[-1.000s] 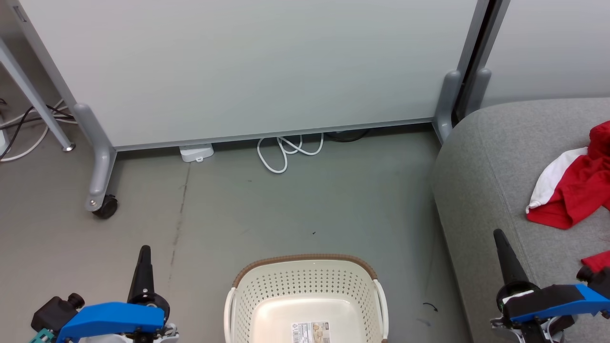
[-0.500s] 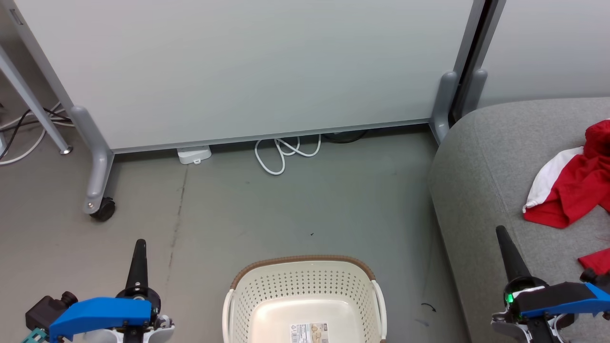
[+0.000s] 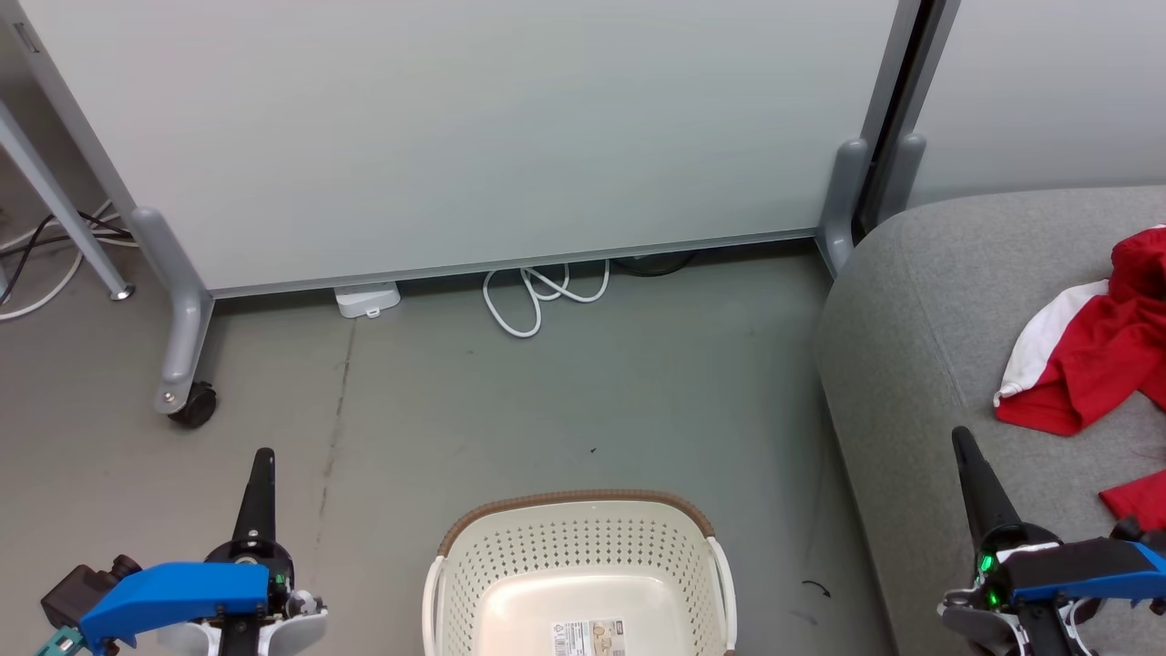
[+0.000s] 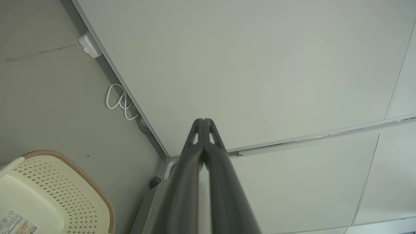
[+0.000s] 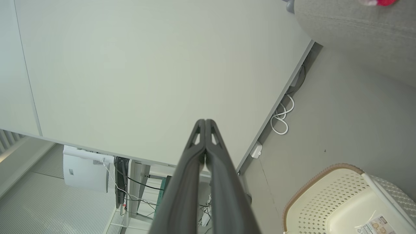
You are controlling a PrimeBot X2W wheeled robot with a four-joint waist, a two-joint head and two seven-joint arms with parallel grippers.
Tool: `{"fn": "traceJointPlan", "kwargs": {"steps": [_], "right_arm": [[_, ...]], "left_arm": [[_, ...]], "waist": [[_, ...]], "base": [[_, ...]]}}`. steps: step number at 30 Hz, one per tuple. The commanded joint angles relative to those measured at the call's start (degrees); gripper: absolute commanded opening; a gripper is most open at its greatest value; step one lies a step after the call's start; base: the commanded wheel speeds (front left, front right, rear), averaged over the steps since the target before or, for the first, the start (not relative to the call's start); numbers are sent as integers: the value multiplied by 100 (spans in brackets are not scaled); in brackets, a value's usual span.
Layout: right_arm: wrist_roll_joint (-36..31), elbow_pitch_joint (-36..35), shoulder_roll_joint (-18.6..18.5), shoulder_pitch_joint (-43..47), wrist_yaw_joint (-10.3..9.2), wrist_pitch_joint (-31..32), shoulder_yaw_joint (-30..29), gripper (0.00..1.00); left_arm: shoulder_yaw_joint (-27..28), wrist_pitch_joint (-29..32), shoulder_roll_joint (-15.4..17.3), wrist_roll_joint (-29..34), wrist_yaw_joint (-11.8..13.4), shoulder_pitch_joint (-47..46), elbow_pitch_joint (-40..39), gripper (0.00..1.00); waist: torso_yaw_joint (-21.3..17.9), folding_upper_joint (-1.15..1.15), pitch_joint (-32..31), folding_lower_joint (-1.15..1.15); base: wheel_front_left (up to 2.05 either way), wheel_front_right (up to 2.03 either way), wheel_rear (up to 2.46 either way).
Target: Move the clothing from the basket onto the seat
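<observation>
The cream basket (image 3: 574, 547) with its brown rim stands on the floor at the bottom centre, holding no cloth; a paper label lies on its bottom. Its rim also appears in the left wrist view (image 4: 81, 172) and the right wrist view (image 5: 321, 177). On the grey sofa (image 3: 911, 346) at the right lies a red garment with a white band (image 3: 1084, 364); a second red piece (image 3: 1139, 499) lies nearer the right edge. My left gripper (image 3: 262, 460) is shut, left of the basket. My right gripper (image 3: 961, 442) is shut above the sofa's front edge. Both hold nothing (image 4: 203, 121) (image 5: 205, 121).
A pale partition panel (image 3: 474, 128) on grey wheeled legs (image 3: 178, 337) stands behind the basket. A coiled white cable (image 3: 537, 292) and a small white box (image 3: 366, 299) lie at its foot. More cables (image 3: 46, 246) and a table leg are at the far left.
The head camera has shifted a little, so the whole scene slides left and the basket sits lower. Both grippers have stayed shut and low, and the garments have not moved.
</observation>
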Motion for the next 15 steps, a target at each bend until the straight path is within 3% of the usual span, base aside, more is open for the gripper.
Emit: {"fn": "traceJointPlan", "kwargs": {"steps": [1, 15], "right_arm": [[136, -16, -31, -131, 3, 13, -13, 0], [833, 7, -34, -159, 4, 101, -37, 0]], "left_arm": [[44, 31, 13, -101, -8, -124, -55, 0], [135, 203, 0, -696, -8, -174, -98, 0]], "waist": [[-3, 0, -2, 0], [-42, 0, -25, 0]], "base": [[0, 0, 0], [0, 0, 0]]}}
